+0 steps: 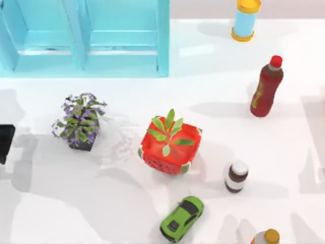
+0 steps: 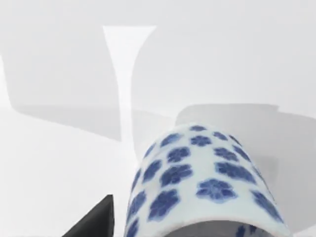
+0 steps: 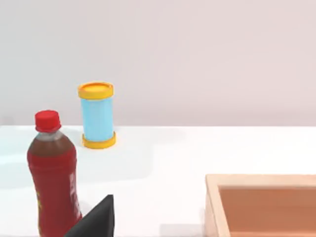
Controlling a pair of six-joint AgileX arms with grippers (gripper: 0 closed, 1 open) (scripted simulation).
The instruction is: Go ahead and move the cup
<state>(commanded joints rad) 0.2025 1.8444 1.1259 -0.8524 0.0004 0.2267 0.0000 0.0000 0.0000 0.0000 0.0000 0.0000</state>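
We pick up the left arm (image 1: 5, 142) as a black block at nine o'clock on the matte white table (image 1: 264, 152). Its camera is right up against the glazed white porcelain cup with blue flower prints (image 2: 197, 177): a smooth, rounded wall sitting close against the dark wedge of the left gripper (image 2: 94, 222), with soft grey shadows across the white surface beyond. We cannot tell whether that gripper is wide, narrow or holding the cup. Across the table, a glossy teal cabinet with open compartments (image 1: 86, 40) fills eleven o'clock. A pale blue cylinder with yellow end caps (image 1: 245, 19) stands upright at one o'clock, and a dark red plastic bottle with a red screw cap (image 1: 266, 87) at two. Near the centre sits a red melon-patterned pot holding a green leafy sprig (image 1: 170, 147), and at about nine a dark pot of small purple flowers (image 1: 78, 122). At five o'clock we find a squat brown jar with a white lid (image 1: 236, 176) and a shiny lime-green toy car (image 1: 182, 218), with an orange-capped bottle (image 1: 266, 237) at the edge. The right gripper (image 3: 96, 219) shows as a dark wedge too, state impossible to call, near a pale wooden open box (image 3: 261, 202), with a plain off-white wall (image 3: 197, 49) behind the table.
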